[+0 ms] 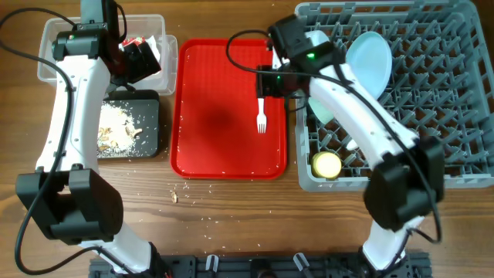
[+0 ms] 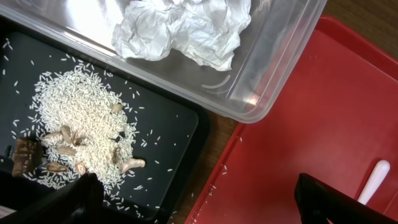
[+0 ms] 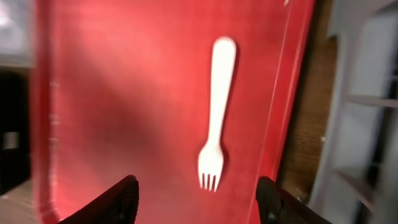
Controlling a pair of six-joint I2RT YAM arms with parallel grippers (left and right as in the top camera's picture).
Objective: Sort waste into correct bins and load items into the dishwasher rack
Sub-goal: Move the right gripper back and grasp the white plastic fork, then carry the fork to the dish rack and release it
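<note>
Inside clear tub (image 2: 268, 79) lies tissue (image 2: 180, 28); black tray (image 2: 169, 124) holds rice scraps (image 2: 78, 121).

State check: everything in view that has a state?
Fork: flat on red tray, ungrasped.
Clear tub: holds crumpled tissue.
Black tray: holds rice and scraps.
Plate: tilted in rack.
Yellow cup: in rack corner.
Left end effector: open, empty.
Right end effector: open, above fork.

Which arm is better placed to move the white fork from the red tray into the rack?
Right. The right end effector hovers open directly above the fork, with the dishwasher rack on its side. The left end effector is over the black tray and clear tub.
</note>
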